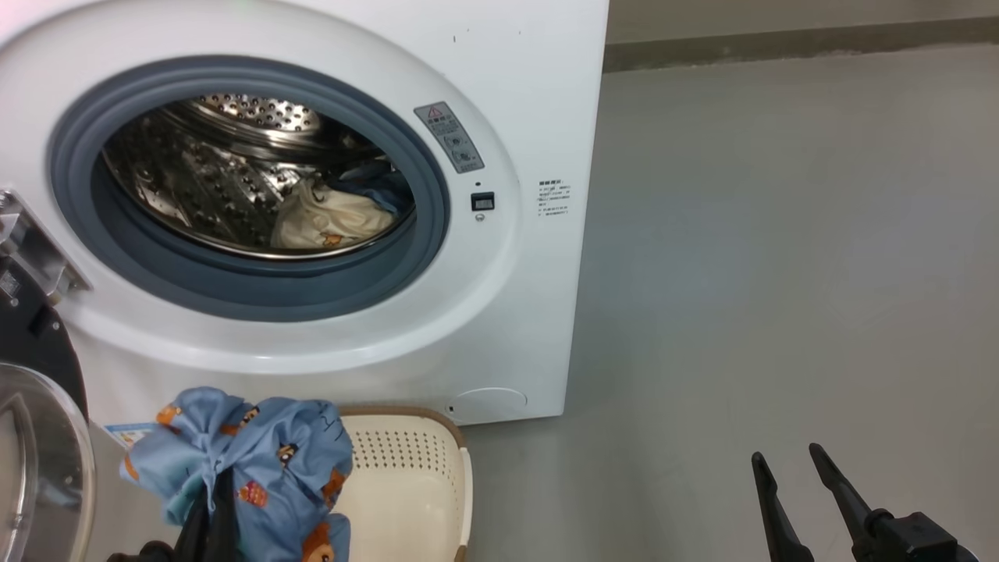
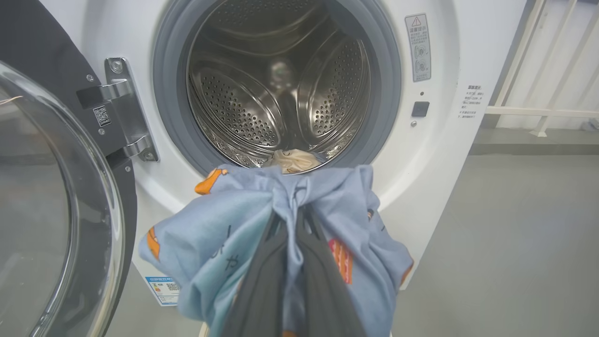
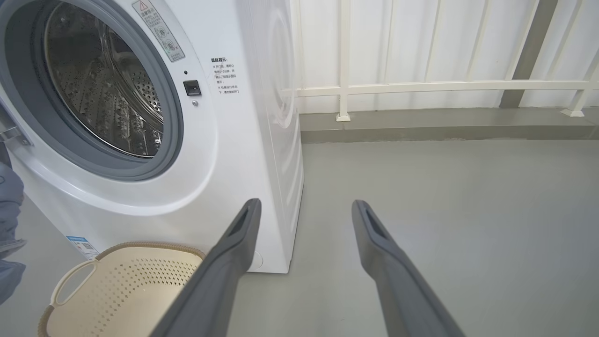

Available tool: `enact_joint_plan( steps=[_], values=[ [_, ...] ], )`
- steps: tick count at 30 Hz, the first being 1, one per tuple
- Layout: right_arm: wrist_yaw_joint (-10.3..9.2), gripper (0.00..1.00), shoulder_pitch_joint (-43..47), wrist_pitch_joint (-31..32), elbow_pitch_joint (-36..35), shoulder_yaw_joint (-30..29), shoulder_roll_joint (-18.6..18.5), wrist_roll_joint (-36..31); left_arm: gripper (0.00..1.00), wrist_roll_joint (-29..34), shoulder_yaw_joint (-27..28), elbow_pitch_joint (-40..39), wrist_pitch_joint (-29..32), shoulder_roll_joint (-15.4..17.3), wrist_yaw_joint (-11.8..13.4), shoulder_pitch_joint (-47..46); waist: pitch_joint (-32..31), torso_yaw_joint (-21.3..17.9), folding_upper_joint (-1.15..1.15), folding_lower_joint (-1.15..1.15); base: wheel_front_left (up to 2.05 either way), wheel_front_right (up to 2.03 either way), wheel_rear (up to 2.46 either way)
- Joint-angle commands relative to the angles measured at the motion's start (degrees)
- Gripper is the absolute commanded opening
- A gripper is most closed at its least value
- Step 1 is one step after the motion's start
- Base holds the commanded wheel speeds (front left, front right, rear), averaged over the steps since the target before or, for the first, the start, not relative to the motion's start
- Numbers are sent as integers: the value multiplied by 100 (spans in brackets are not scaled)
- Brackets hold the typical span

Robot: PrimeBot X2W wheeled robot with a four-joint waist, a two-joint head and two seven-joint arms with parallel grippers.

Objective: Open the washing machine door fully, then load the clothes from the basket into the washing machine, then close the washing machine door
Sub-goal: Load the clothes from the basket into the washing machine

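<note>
The white washing machine (image 1: pixel 507 94) stands with its door (image 1: pixel 35 437) swung open at the left, glass bowl facing out. A cream garment (image 1: pixel 332 215) lies in the steel drum (image 2: pixel 281 93). My left gripper (image 2: pixel 290 213) is shut on the light blue bear-print garment (image 1: pixel 257 468), which hangs bunched above the cream basket (image 1: pixel 421 484), below the drum opening. The basket (image 3: pixel 117 290) looks empty inside. At the lower right my right gripper (image 1: pixel 784 459) is open over the bare floor, nothing between its fingers (image 3: pixel 238 234).
Grey floor (image 1: pixel 780 273) spreads to the right of the machine. A white railing (image 3: pixel 421 86) and a low kerb run along the back wall. The open door (image 2: pixel 51 210) and its steel hinge (image 2: pixel 121 107) crowd the left side of the opening.
</note>
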Motion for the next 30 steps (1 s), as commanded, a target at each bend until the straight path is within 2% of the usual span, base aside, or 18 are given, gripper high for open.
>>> enact_joint_plan(
  steps=[1, 9, 16, 22, 30],
  values=[
    [9, 100, -105, -27, -136, 138, -34, -9, 0, -42, 148, -148, -60, 22, 24, -231, 79, 17, 0, 0, 0, 0, 0],
    [9, 100, -260, -27, -194, 180, -26, -9, 0, -229, 55, 121, -60, 19, -3, -875, 584, -20, 0, 0, 0, 0, 0],
    [9, 100, -573, -27, -268, 325, -22, -58, 0, -228, 276, 566, -60, 72, -147, -1973, 1131, -196, 0, 0, 0, 0, 0],
    [9, 100, -804, -27, -307, 389, -18, -36, 0, -206, 499, 1086, -60, 323, -306, -3019, 1433, -376, 0, 0, 0, 0, 0],
    [9, 100, -947, -27, -327, 429, -15, 86, 0, -65, 479, 1895, -60, 651, -423, -4207, 1716, -551, 0, 0, 0, 0, 0]
  ],
)
